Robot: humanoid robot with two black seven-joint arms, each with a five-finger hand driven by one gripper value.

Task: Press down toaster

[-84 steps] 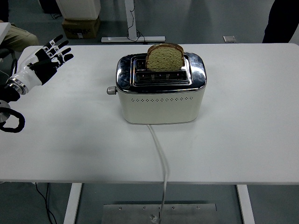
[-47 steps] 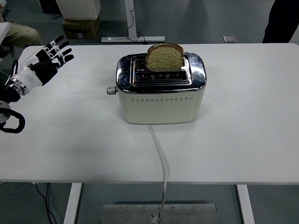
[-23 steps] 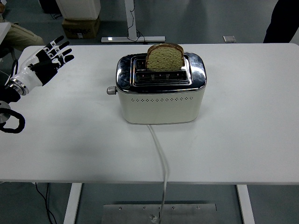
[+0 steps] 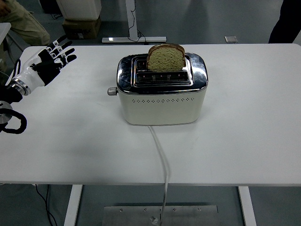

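Note:
A cream and chrome toaster (image 4: 162,94) stands in the middle of the white table (image 4: 244,122). A slice of brown bread (image 4: 166,57) stands raised in its far slot. The toaster's lever knob (image 4: 112,91) sticks out on its left end, in the raised position. My left hand (image 4: 49,60) is at the table's far left, above the surface, fingers spread and empty, well to the left of the lever. The right arm does not show.
The toaster's white cord (image 4: 161,160) runs from its front over the table's near edge. A person's leg (image 4: 23,21) shows at the top left. A cardboard box (image 4: 81,27) and a stand's base lie on the floor behind the table.
My left hand has barely moved. The person at the top left has moved. The toaster and bread have not moved.

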